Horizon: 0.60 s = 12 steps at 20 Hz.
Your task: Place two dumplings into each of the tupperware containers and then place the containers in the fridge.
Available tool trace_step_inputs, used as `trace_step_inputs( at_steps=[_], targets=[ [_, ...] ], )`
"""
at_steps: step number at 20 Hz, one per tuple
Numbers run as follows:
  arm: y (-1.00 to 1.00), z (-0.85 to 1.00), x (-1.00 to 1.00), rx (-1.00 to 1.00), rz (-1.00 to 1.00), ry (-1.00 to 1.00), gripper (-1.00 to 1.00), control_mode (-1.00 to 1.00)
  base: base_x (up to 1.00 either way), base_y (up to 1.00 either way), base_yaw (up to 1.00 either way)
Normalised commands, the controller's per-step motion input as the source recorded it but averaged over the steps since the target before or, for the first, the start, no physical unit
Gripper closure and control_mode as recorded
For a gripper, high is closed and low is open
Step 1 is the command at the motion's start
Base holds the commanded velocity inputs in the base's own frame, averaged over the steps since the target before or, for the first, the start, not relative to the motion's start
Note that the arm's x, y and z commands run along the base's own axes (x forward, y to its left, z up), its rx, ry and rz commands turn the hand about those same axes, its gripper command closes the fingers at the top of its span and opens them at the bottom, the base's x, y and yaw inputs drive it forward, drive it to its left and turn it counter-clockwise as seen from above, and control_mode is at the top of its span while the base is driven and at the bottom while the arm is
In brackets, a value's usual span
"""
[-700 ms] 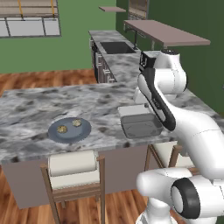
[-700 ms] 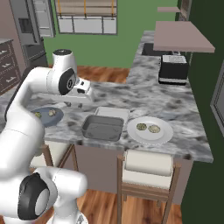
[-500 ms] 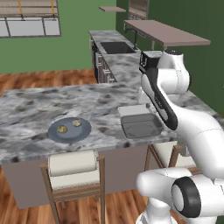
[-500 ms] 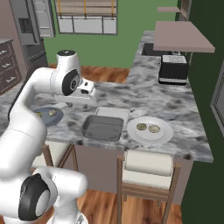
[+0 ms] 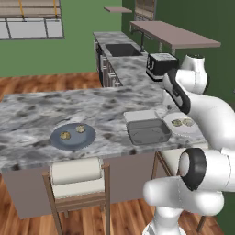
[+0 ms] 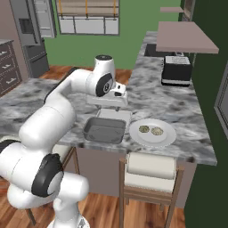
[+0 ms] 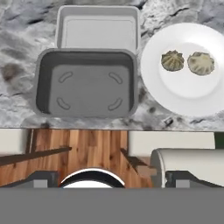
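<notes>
In the left base view, a blue-grey plate [image 5: 72, 136] with 2 dumplings [image 5: 72, 131] lay well left of the arm. In the right base view, the gripper [image 6: 108, 105] hung released over the tupperware containers [image 6: 106, 126]. In the hand view, 2 dumplings [image 7: 188, 61] sat on the white plate [image 7: 186, 87] just right of both tubs.

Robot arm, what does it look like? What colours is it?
The glossy white arm is made of fat rounded tube sections with smooth shells. Black rings and round black discs mark its joints. The gripper is a boxy white hand with a small dark patch. No cables or lettering show on it.
</notes>
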Motion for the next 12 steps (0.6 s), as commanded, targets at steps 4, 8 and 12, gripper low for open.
trace_step_inputs(
  at_steps=[4, 8, 12],
  targets=[
    [-0.90, -0.14, 0.64, 0.00, 0.00, 0.09, -1.00, -1.00, 0.00, 0.00, 0.00],
    [-0.83, -0.14, 0.44, 0.00, 0.00, 0.12, -1.00, -1.00, 0.00, 0.00, 0.00],
    [-0.61, -0.24, 0.29, 0.00, 0.00, 0.12, -1.00, -1.00, 0.00, 0.00, 0.00]
  ],
)
